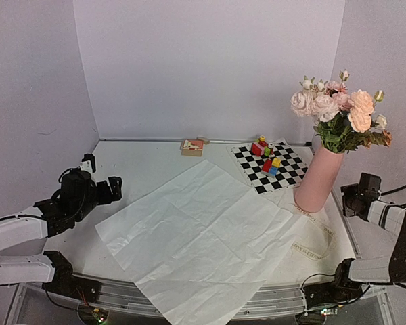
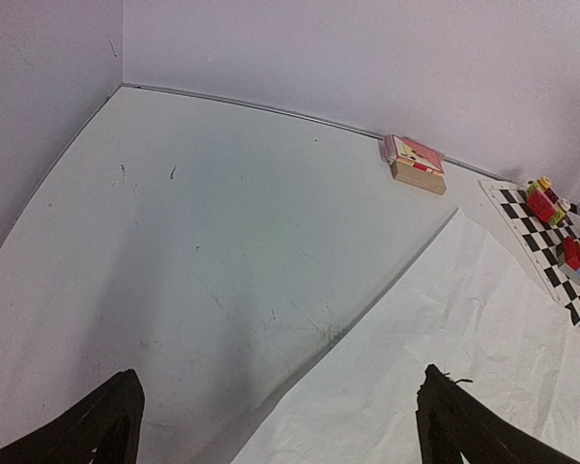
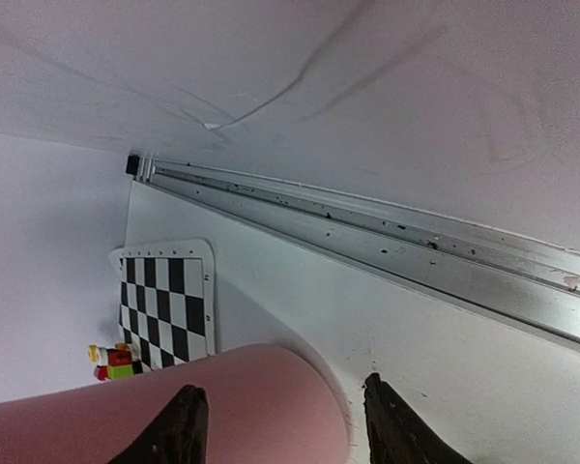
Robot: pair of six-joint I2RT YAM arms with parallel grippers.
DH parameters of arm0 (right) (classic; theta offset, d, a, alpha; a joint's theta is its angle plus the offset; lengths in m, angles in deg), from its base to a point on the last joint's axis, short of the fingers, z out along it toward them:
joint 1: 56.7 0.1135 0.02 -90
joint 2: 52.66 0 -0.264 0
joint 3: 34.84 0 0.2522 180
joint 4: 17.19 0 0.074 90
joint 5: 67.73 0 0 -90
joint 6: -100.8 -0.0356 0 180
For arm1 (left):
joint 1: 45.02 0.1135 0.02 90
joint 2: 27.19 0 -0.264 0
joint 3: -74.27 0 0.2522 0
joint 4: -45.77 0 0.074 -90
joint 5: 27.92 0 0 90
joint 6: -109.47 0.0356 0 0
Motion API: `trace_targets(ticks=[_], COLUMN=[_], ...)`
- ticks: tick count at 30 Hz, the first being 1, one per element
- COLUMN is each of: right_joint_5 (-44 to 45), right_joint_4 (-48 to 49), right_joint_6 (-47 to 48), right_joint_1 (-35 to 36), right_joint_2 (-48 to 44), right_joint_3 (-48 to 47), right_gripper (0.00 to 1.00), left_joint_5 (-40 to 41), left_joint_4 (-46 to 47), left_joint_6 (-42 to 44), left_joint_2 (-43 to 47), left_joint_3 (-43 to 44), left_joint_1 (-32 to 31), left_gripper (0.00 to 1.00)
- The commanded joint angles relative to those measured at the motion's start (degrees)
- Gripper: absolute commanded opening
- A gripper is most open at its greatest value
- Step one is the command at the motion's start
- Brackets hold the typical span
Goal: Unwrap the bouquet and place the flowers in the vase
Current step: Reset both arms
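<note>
- L end effector [image 2: 278, 387]: seen wide open, nothing held, above table [image 2: 222, 251] by the paper sheet [image 2: 445, 329].
- R end effector [image 3: 282, 387]: fingers parted, nothing gripped, just beside vase [image 1: 319, 179] base.
- Flowers [image 1: 338, 112] stood in vase, right side of table; sheet spread flat, centre.

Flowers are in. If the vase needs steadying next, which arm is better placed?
Right, probably. The right gripper is open beside the pink vase, which shows between its fingers in the wrist view. The left gripper is far across the paper sheet.
</note>
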Motion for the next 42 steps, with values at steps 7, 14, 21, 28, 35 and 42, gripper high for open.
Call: trace_targets(ticks=[7,14,21,28,35,42], right_joint_5=[-0.5,-2.4,-7.1,-8.4,-11.9,-12.7], right_joint_4=[-0.1,-7.7,-12.5,-11.7,-10.6,-9.7], right_joint_6=[-19.2,-23.1,-25.1,-27.1,-27.9,-28.5], right_joint_1=[-1.4,-1.3,-1.1,0.0,0.6,2.6], right_joint_2=[11.6,16.4,23.1,25.8,29.6,31.5], right_joint_3=[-6.7,-10.8,-14.6,-14.8,-15.7,-15.4], right_gripper=[0.91,0.98,0.93,0.92,0.9,0.89], left_joint_5=[0.1,-0.1,0.2,0.3,0.1,0.1], left_joint_4=[-0.2,0.3,0.5,0.5,0.5,0.6], left_joint_6=[-0.5,-0.3,-0.6,-0.5,-0.9,-0.5], left_joint_2=[-1.8,-3.4,-4.6,-4.7,-5.1,-5.8], left_joint_3=[4.2,4.5,4.9,4.8,4.6,4.9], left_joint_1=[0.2,0.2,0.2,0.2,0.2,0.2], left_gripper=[1.0,1.0,1.0,1.0,1.0,1.0])
